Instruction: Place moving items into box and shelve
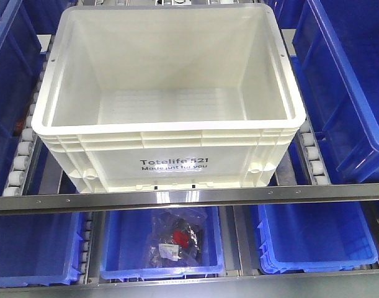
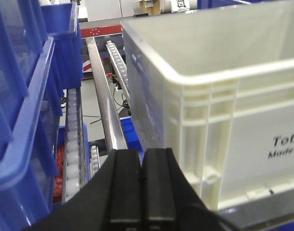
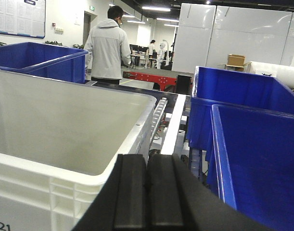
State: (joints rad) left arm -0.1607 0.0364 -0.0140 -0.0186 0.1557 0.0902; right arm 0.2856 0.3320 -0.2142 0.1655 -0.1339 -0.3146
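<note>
A large white box marked "Totelife 521" stands on the roller shelf, and its inside is bare. Below it, a blue bin holds bagged items with a red part. My left gripper is shut and empty, just in front of the box's front left corner. My right gripper is shut and empty, by the box's right rim. Neither gripper shows in the front view.
Blue bins flank the white box on the left and on the right. Roller tracks run along both sides. A metal rail crosses in front. Lower blue bins stand below. A person stands far behind.
</note>
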